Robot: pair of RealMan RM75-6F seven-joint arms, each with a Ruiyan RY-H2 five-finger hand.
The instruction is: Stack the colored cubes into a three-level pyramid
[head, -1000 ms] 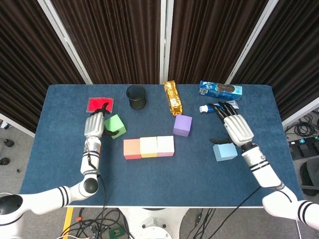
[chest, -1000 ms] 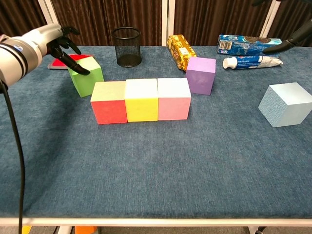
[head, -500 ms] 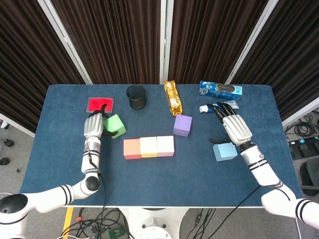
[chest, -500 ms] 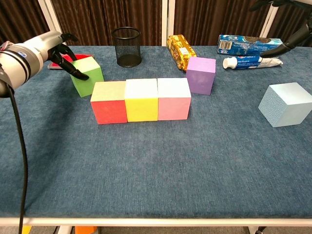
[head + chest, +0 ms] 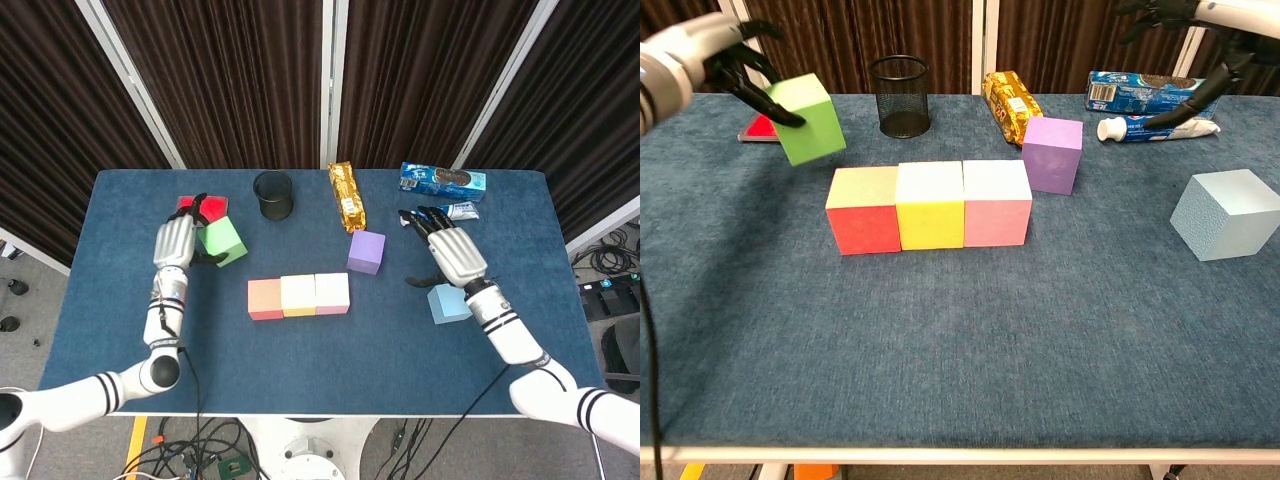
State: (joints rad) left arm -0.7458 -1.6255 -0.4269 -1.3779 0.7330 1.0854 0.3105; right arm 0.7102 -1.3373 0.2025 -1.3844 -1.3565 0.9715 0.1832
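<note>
Half the right robot hand (image 5: 1200,20) is cropped.

left hand (image 5: 715,50) gripping green cube (image 5: 806,118), lifted, tilted

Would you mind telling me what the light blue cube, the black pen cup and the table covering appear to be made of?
Light blue cube: probably foam or soft plastic; its matte faces show a fine pebbled grain. Black pen cup: wire mesh, likely metal; the curtain and table show through its perforated wall. Table covering: dark blue fabric, felt-like or short pile, with a fuzzy, non-reflective surface.
</note>
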